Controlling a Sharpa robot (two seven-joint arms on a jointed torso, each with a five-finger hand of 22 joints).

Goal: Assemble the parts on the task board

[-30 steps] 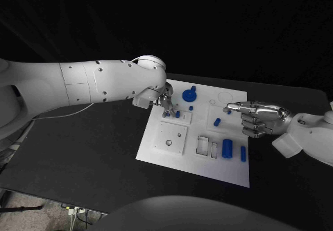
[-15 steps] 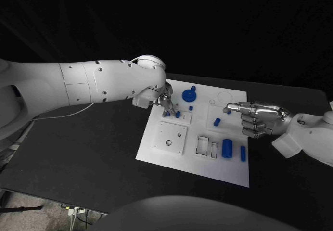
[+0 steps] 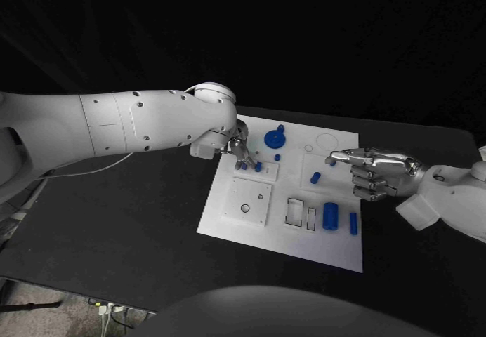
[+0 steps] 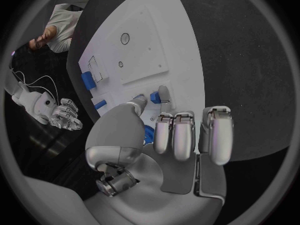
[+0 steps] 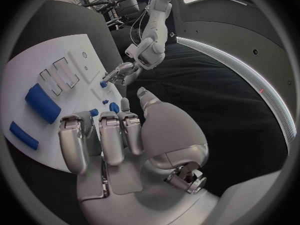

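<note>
On the black surface (image 3: 121, 225) the white task board (image 3: 263, 232) is laid, tilted so that its long axis runs from the near edge away from the robot and slightly rightward.

At the board's far left corner the left hand (image 3: 235, 146) is seen with thumb and one finger reaching down to a small blue peg (image 3: 243, 166); in the left wrist view the peg (image 4: 155, 97) is shown between those two fingertips, while the other fingers are curled in above the palm. Whether the peg is truly pinched cannot be told with certainty, though contact is suggested. A second small blue peg (image 3: 258, 167) is stood just beside it.

Right of that hand, near the board's far edge, a round blue knob (image 3: 275, 138) is seated. Toward the board's near right part, a blue cylinder (image 3: 331, 211) and a thinner blue bar (image 3: 353, 223) are laid side by side, their long axes parallel to the board's long axis.

Over the board's right edge the right hand (image 3: 377, 172) is held with its fingers curled inward, a small blue piece (image 3: 331, 161) lying on the board below it.
</note>
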